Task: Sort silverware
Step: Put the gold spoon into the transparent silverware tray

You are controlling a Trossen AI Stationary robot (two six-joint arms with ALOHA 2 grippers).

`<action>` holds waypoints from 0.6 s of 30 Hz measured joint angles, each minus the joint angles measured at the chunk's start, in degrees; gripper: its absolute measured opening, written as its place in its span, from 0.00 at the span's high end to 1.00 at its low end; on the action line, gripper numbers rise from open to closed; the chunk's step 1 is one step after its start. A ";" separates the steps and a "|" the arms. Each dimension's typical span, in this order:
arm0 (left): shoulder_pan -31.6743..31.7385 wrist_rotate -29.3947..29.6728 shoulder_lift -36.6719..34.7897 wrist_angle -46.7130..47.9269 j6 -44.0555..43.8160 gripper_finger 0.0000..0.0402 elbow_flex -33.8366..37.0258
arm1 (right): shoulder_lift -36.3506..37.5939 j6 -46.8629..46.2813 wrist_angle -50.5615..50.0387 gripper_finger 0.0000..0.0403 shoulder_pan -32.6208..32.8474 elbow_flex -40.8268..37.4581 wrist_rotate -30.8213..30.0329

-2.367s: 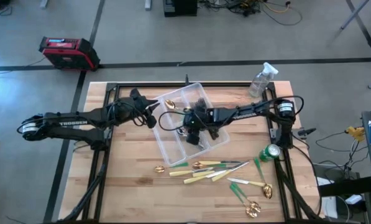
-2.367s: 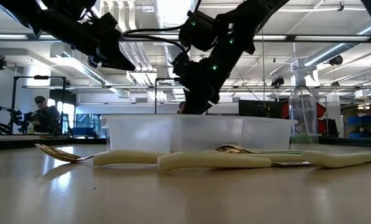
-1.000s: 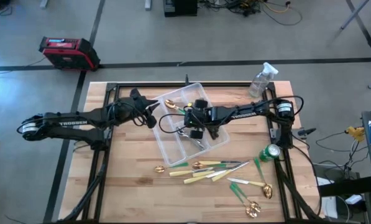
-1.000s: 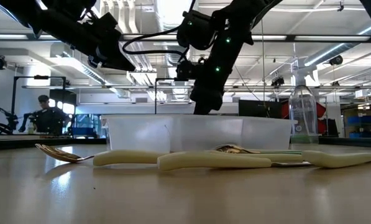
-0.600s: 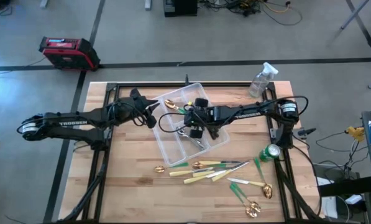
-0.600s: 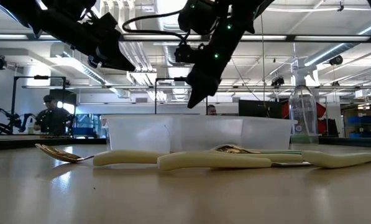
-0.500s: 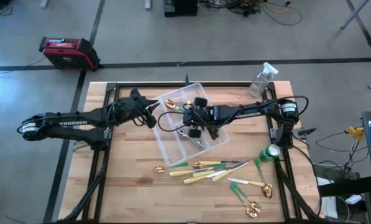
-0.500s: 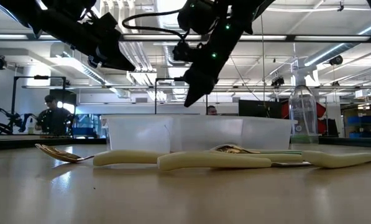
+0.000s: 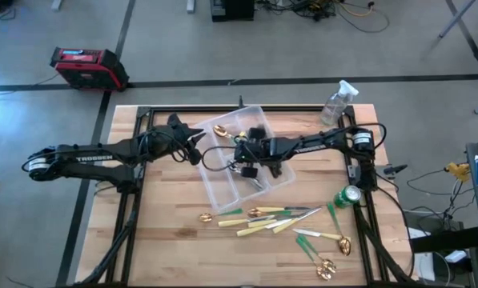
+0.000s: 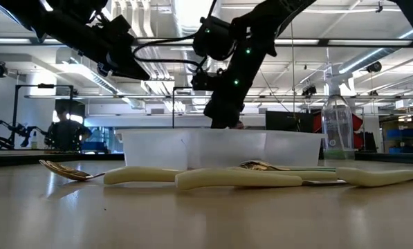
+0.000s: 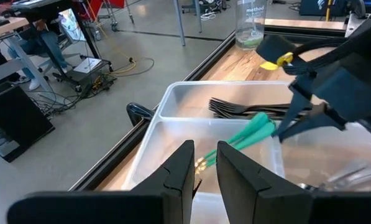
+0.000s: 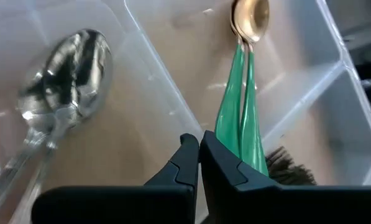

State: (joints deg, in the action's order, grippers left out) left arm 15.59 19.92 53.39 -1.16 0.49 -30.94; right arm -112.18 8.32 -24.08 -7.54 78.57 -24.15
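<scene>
A clear divided tray [image 9: 283, 178] sits mid-table. It holds dark forks [image 11: 244, 107], two green-handled gold spoons [image 12: 241, 118] and silver spoons [image 12: 61, 93]. My right gripper [image 12: 199, 155] is shut and points down into the tray [image 10: 192, 149], close beside the green handles [image 11: 255, 129]. I cannot tell whether it touches them. My left gripper [image 11: 204, 177] is at the tray's left corner [image 9: 200, 156], its fingers nearly together over the rim. More silverware lies flat on the near table: cream-handled knives [image 9: 259, 227], green-handled pieces [image 9: 309, 238] and gold spoons [image 9: 327, 269]. My left gripper has its two fingers well above the tray's left corner rim [image 11: 197, 200], coming level from the table's left. The tray rests flat on the table.
A green can [image 9: 349, 196] stands near the right edge and a clear spray bottle [image 9: 335, 102] at the far right corner. Bare wood lies left of the loose cutlery. In the low view, knives [image 10: 237, 178] and a gold spoon [image 10: 61, 168] lie before the tray.
My right gripper rose out of the tray, tipped and shifted a little toward the table's left. It then came down again to the tray's rim over the compartment with the green-handled spoons. Its fingers went from part open to shut.
</scene>
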 joint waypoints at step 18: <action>-0.09 -0.26 -0.68 -0.42 2.49 0.87 0.00 | 15.13 -16.55 -26.88 0.96 8.54 -2.08 8.36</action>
State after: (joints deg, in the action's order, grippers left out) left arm 15.51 19.66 52.71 -1.58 2.98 -30.94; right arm -97.06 -8.23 -50.96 0.99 76.49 -15.79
